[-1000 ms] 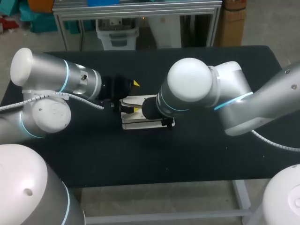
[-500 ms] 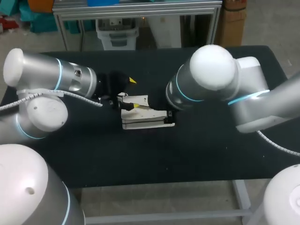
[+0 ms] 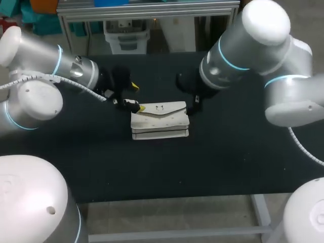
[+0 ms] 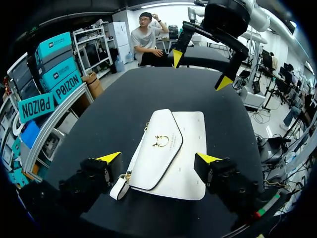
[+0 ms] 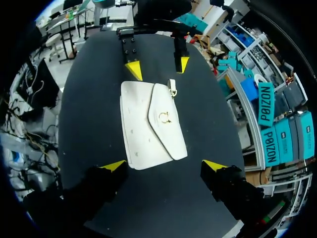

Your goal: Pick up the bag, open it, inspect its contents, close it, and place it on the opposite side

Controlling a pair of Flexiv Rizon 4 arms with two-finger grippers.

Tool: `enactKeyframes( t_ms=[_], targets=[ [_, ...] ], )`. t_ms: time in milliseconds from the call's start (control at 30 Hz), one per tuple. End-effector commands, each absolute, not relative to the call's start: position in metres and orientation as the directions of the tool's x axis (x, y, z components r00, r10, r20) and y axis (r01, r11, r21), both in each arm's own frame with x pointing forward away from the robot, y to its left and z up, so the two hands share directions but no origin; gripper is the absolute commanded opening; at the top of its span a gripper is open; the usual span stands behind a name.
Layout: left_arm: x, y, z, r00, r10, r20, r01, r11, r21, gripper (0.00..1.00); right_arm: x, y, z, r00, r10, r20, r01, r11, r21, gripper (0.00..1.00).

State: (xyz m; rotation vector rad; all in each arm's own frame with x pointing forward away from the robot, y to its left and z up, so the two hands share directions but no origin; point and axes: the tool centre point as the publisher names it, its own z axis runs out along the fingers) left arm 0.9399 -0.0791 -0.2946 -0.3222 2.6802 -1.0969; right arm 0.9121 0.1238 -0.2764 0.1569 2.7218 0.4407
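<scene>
1. Both arms have drawn back from the bag (image 3: 160, 119) over the last second. The right arm, which had been covering it, has lifted away past its right end, and the left arm has slid off towards its left end.
2. The bag lies flat on the black table (image 3: 228, 152), with neither arm holding it. Half a second ago its flap (image 4: 157, 151) looked raised. It now lies down over the body, with the gold clasp (image 4: 160, 141) showing on top.
3. The left gripper (image 3: 137, 97) hangs raised at the bag's left end. Its fingers are spread wide and grip nothing. In the left wrist view the bag lies between and just ahead of the yellow tips, touching neither.
4. The right gripper (image 4: 200, 69) hangs above and beyond the bag's right end. Its fingers are also wide apart and empty.
5. I judge that opening, inspecting and closing are finished, since the flap is down. The clasp may not be fully latched, though; no view is close enough to settle that.
6. The last step appears to be left: taking hold of the closed bag and setting it down on the opposite side. With both grippers free and the bag about midway between them, that step has not begun.
</scene>
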Motion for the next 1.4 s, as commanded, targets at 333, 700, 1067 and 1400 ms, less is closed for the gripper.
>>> enactKeyframes(
  t_ms=[333,700,1067,1400],
  targets=[
    [0.941,-0.08,-0.293,-0.951,-0.285,-0.123,-0.121,0.705,-0.699,1.0,0.913,0.113,-0.269,-0.96,0.129,-0.25,0.039,0.942,0.334,1.0],
    [0.951,-0.085,-0.278,-0.737,-0.642,0.211,-0.608,0.494,-0.621,1.0,0.914,0.105,-0.257,-0.927,0.358,-0.111,0.3,0.887,0.352,1.0],
    [0.965,-0.074,-0.268,-0.489,-0.813,0.316,-0.857,0.382,-0.345,1.0,0.918,0.089,-0.25,-0.886,0.464,0.016,0.455,0.859,0.234,1.0],
    [0.973,-0.066,-0.269,-0.379,-0.857,0.35,-0.924,0.333,-0.186,1.0,0.923,0.069,-0.253,-0.833,0.531,0.16,0.552,0.819,0.155,1.0]
  ],
)
